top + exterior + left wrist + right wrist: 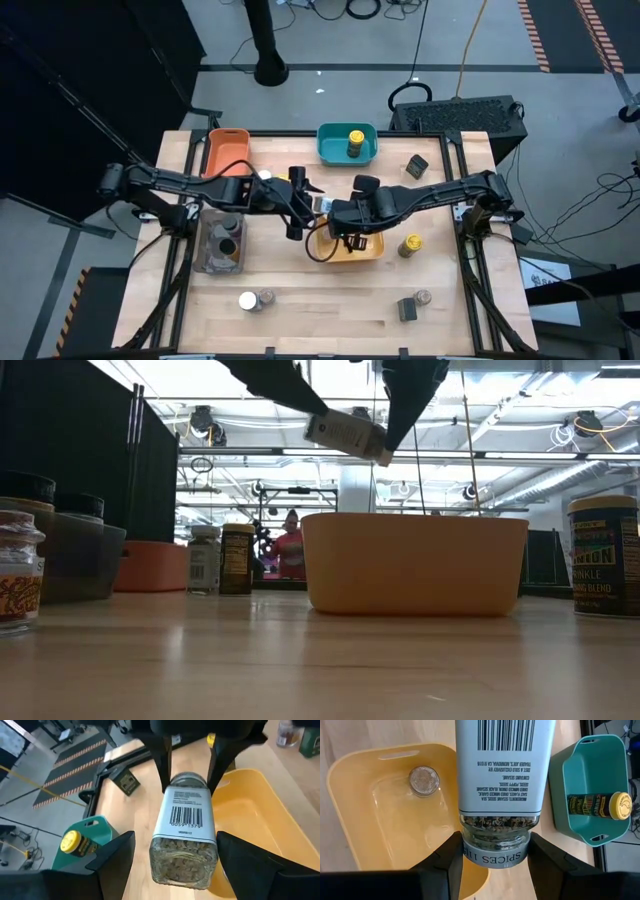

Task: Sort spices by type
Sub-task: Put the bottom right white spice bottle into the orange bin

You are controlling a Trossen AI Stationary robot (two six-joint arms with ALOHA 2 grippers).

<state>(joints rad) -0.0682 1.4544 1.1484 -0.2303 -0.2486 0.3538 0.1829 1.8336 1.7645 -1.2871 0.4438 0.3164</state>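
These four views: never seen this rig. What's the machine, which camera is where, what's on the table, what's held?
Two dark robot arms work at a wooden table. One camera looks straight down, one sits at tabletop height, and one rides on each wrist. On the table are an orange bin, a teal bin with a yellow-lidded jar inside, a yellow bin holding one jar, a grey bin, and loose jars. The right gripper grips a grey-lidded spice jar by its cap, above the yellow bin. The left gripper is open around the jar's other end.
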